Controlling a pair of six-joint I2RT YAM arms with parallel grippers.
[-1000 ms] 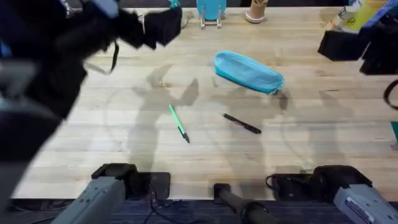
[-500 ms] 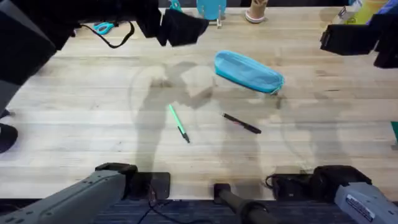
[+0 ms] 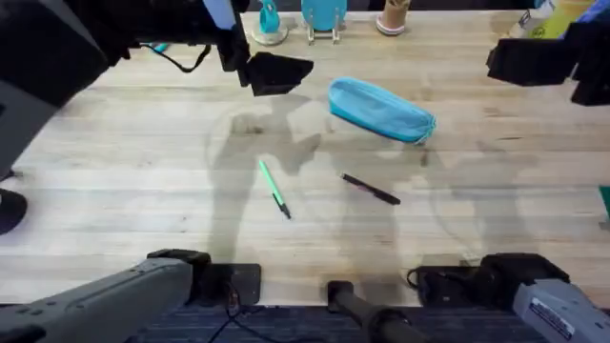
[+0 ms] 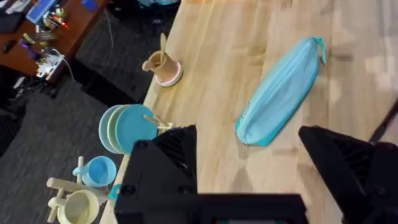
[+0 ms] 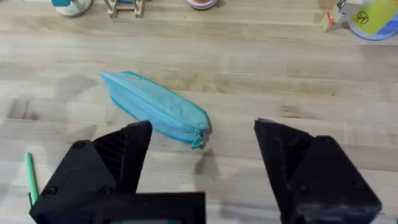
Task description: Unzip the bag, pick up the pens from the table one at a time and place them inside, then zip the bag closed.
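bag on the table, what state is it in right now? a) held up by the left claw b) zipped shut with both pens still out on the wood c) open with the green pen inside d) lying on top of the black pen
b: the bag lies closed and untouched on the table, with the green pen and black pen lying apart from it on the wood.

Left arm (image 3: pixel 57 48) large and blurred (close under camera), right gripper (image 3: pixel 534 62) cut by frame edge

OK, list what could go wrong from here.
1. The bag lies loose on the table, so tugging its zipper pull with one claw may drag the bag.
2. The green pen and black pen lie flat; an open left claw or right claw may skid them aside.
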